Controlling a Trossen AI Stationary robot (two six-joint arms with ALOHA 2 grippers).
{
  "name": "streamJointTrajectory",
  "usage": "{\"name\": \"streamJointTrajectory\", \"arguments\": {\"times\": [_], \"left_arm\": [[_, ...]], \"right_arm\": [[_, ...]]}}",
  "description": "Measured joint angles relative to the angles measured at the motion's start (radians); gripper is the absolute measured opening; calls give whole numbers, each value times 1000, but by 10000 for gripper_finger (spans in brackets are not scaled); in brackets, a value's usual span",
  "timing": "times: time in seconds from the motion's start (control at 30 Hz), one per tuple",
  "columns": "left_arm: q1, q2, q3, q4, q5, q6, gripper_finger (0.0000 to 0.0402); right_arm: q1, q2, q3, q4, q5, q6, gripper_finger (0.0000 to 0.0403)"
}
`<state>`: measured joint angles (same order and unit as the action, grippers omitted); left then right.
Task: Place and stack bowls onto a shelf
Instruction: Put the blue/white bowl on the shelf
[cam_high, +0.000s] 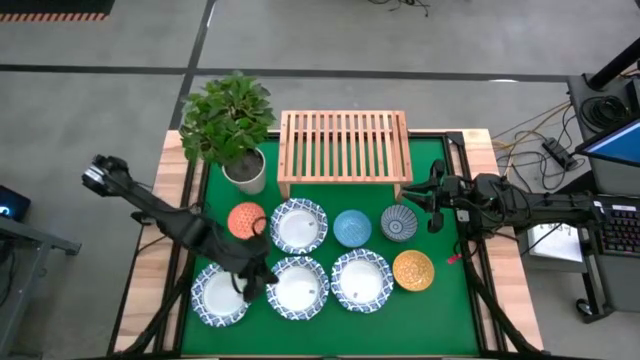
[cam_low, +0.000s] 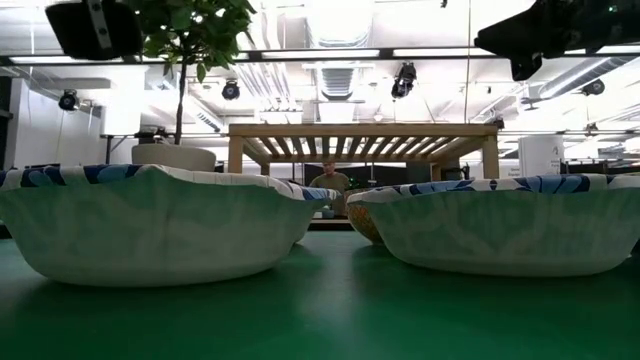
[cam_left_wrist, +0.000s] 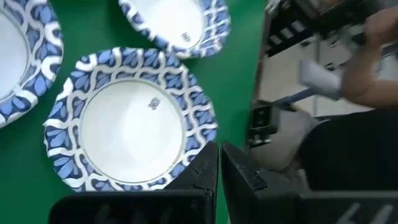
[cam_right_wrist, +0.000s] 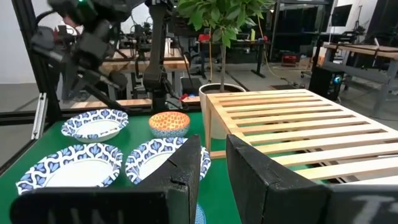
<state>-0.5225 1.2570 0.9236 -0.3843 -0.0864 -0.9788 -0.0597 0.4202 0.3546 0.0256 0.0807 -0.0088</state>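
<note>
Eight bowls sit on the green mat in front of the light-wood shelf (cam_high: 343, 147). The far row holds the orange-red bowl (cam_high: 246, 218), a white blue-rimmed bowl (cam_high: 298, 225), the light blue bowl (cam_high: 352, 228) and the dark patterned bowl (cam_high: 398, 223). The near row holds three white bowls (cam_high: 218, 296), (cam_high: 298, 288), (cam_high: 361, 280) and the yellow bowl (cam_high: 413, 270). My left gripper (cam_high: 250, 285) (cam_left_wrist: 219, 155) hangs shut above the gap between the two leftmost near bowls, by the middle bowl's rim (cam_left_wrist: 202, 134). My right gripper (cam_high: 418, 197) (cam_right_wrist: 214, 149) hovers at the shelf's near right corner, open by a narrow gap.
A potted plant in a white pot (cam_high: 246, 170) stands left of the shelf, close to the orange-red bowl. Wooden borders (cam_high: 180, 210) frame the mat left and right. The shelf's slatted top (cam_right_wrist: 298, 130) carries nothing. A person shows beyond the table's near edge in the left wrist view.
</note>
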Motion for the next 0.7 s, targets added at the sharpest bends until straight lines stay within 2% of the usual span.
{"name": "streamJointTrajectory", "arguments": {"times": [0.13, 0.47, 0.7], "left_arm": [[8, 85, 15, -1, 0, 16, 0], [91, 264, 85, 2, -6, 181, 1], [184, 376, 172, 0, -9, 317, 37]], "right_arm": [[0, 0, 0, -1, 0, -3, 68], [0, 0, 34, -50, 0, -16, 68], [0, -1, 34, -73, 0, -32, 68]]}}
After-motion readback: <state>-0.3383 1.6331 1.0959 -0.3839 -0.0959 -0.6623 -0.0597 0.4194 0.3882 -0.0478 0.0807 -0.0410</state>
